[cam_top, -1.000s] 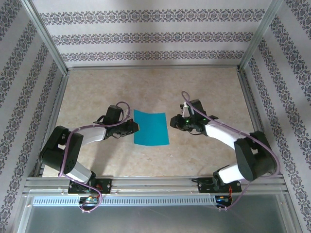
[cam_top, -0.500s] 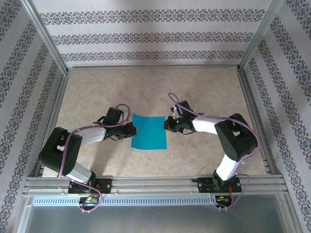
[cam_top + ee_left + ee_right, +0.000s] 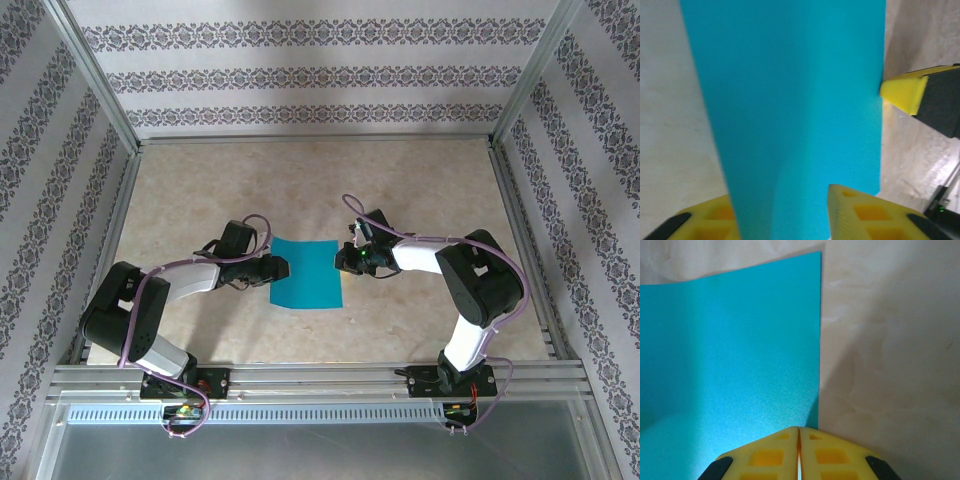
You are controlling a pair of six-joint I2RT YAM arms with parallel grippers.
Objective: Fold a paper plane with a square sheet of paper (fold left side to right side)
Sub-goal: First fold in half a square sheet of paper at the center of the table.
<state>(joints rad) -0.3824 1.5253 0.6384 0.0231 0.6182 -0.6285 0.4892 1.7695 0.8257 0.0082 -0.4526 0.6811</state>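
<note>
– left claw (image 3: pixel 785 212) is spread open, one yellow finger on either side of the near edge of the square sheet of paper (image 3: pixel 790 100), with nothing pinched. and the other one?
– right claw (image 3: pixel 799 434) has its fingers pressed together, tips at the sheet's right edge. whether they bear down on the paper or only touch it is hard to tell.
– where does the sheet lie?
– in the middle of the worktop (image 3: pixel 420 190), between the two claws. it is mostly flat, though the wrist views show it bowing a little, with a shadow beside the right edge.
– so how will it handle?
– probably very light, thin and limp. it likely bends under its own weight, slides easily on the smooth worktop, and keeps any crease a hard pinch gives it. the best hold looks like a shallow pinch on the left edge, while the other claw pins the right side so the sheet cannot skate away.
– anything in the way?
– the patterned walls (image 3: pixel 300 80) and the metal frame rail (image 3: pixel 320 372) stand well apart from it. what crowds the sheet is the claws themselves: the right claw's tips sit just where the left edge should land, so it would likely have to make room.
</note>
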